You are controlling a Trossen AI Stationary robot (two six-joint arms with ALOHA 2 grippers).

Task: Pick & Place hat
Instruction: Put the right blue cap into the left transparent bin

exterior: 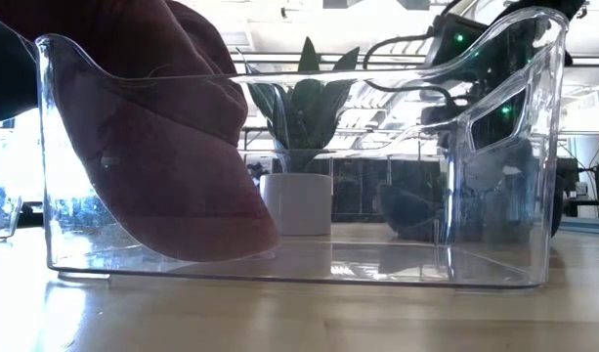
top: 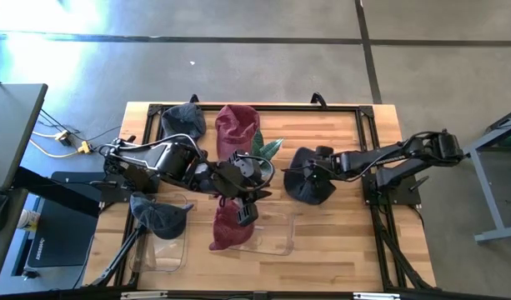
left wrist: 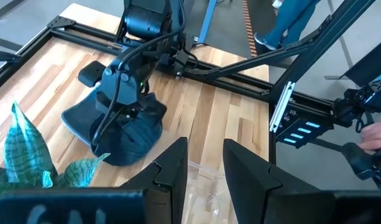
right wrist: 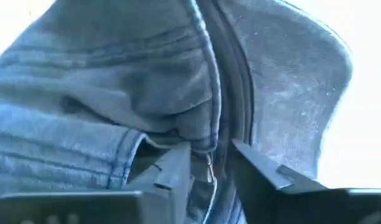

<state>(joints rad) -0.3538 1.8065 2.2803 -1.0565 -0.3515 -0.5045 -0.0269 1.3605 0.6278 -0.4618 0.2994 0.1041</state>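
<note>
One maroon hat (top: 228,229) is already laid partly in the clear bin (top: 276,242) under the left gripper (top: 245,210), its fingers slightly parted and empty, while the dark hat (top: 309,185) lies on the table under the right gripper (top: 307,172), not yet binned.

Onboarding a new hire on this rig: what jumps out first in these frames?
Hats everywhere: a maroon hat draped over the edge of the clear bin at the table's front, right under the left end effector. To the right, the right end effector presses into a dark denim hat on the wood. A small potted plant stands mid-table.
</note>
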